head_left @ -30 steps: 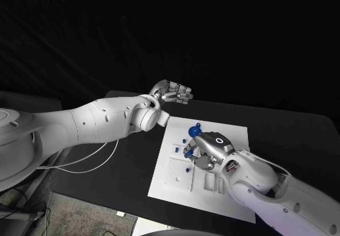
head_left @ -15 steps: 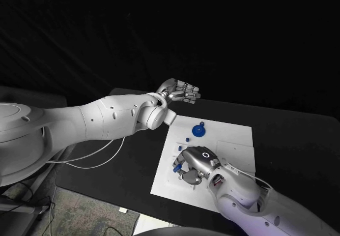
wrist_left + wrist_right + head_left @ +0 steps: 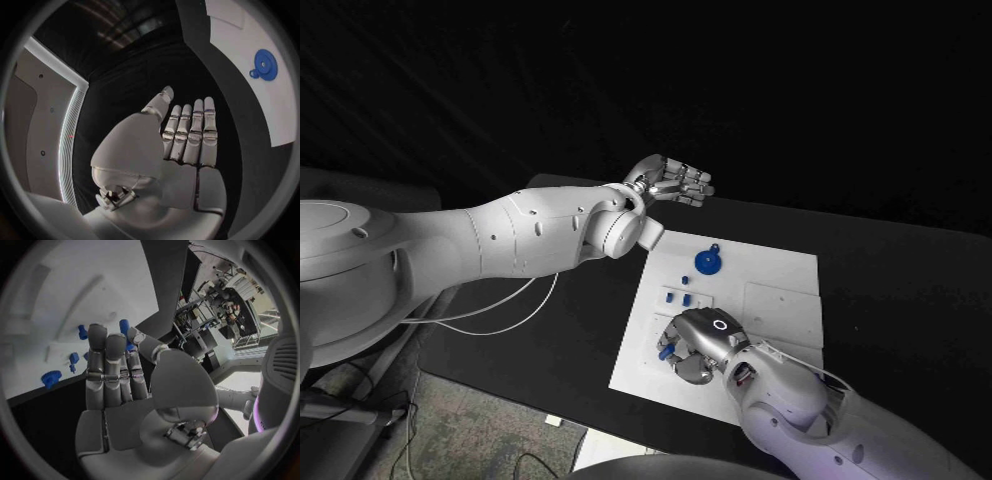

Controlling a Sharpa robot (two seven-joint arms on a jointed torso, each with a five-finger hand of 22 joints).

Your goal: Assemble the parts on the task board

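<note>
The white task board [image 3: 762, 290] lies in the middle of the black table. A blue gear [image 3: 708, 263] lies near its far edge, also the blue gear [image 3: 265, 65] in the left wrist view. Small blue parts [image 3: 678, 296] stand in the board's left side. My right hand [image 3: 697, 346] hovers low over the board's near-left corner, with a small blue part [image 3: 664, 350] pinched at its fingertips; the same blue part [image 3: 124, 327] peeks between finger and thumb. My left hand [image 3: 672, 182] is raised beyond the board's far-left corner, fingers straight and together, holding nothing.
Several small blue parts [image 3: 82, 332] and a toothed blue piece [image 3: 50, 377] sit on the board ahead of my right hand [image 3: 119, 375]. The table's near edge [image 3: 516, 290] runs close to the board. White cables [image 3: 488, 310] hang beside my left arm.
My right hand has slid from the board's middle toward its near-left corner, the small blue part going with it. My left hand stays raised in about the same place.
</note>
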